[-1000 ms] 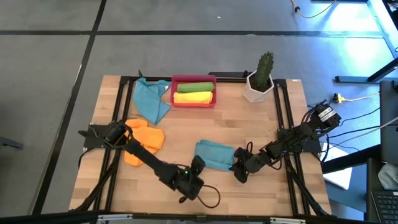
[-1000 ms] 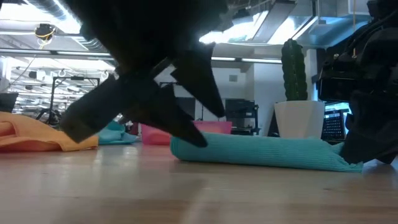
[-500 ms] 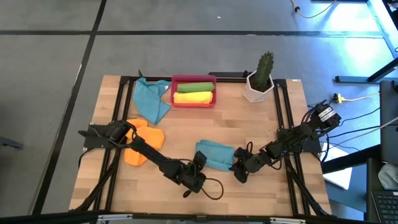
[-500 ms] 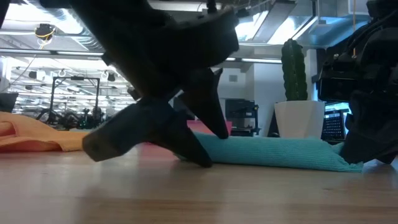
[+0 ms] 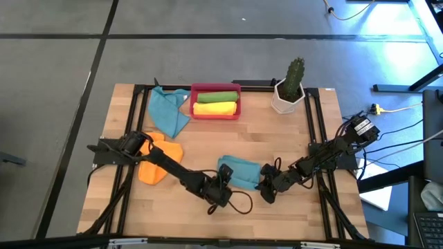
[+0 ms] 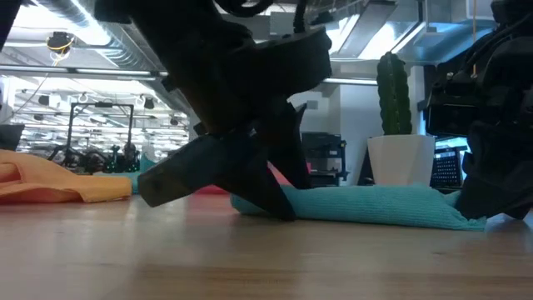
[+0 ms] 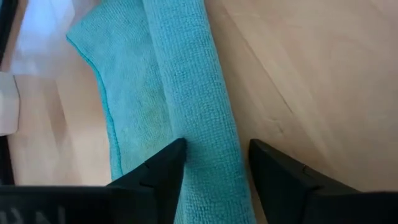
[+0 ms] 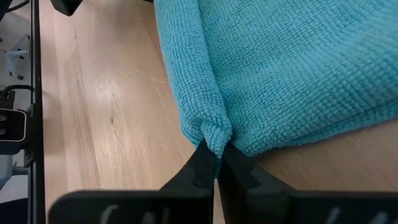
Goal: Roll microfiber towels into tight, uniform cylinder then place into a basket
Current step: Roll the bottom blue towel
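- The teal towel (image 5: pixel 239 172) lies on the table (image 5: pixel 291 214), partly rolled, well in front of the basket (image 5: pixel 216 102) and a little toward the cactus pot (image 5: pixel 286 97) side of it.
- The basket holds two finished rolls — a green towel (image 5: pixel 216 96) and a yellow towel (image 5: pixel 215 108); a second teal cloth (image 5: pixel 168 112) lies just beside the basket, and an orange towel (image 5: pixel 159 158) lies spread out, farther from the basket on that same side.
- The left gripper (image 7: pixel 214 162) stands over the rolled edge of the teal towel at the end away from the pot; its fingers (image 7: pixel 163 167) sit apart, one on each side of the roll, and no pinch is visible.
- The right gripper (image 8: pixel 216 163) is at the towel's other end, fingers closed tight on a small bunched corner of the cloth.
- Handling, as judged: the cloth looks light, soft and limp, with a nubby weave that ought to grip rather than slip; nothing fragile about it.
- It probably will not keep its shape unaided, so the roll may slacken if either end is let go.
- Best hold, in my judgement — across the thick rolled edge near each end, not the loose flat flap, which would only stretch and unwind.
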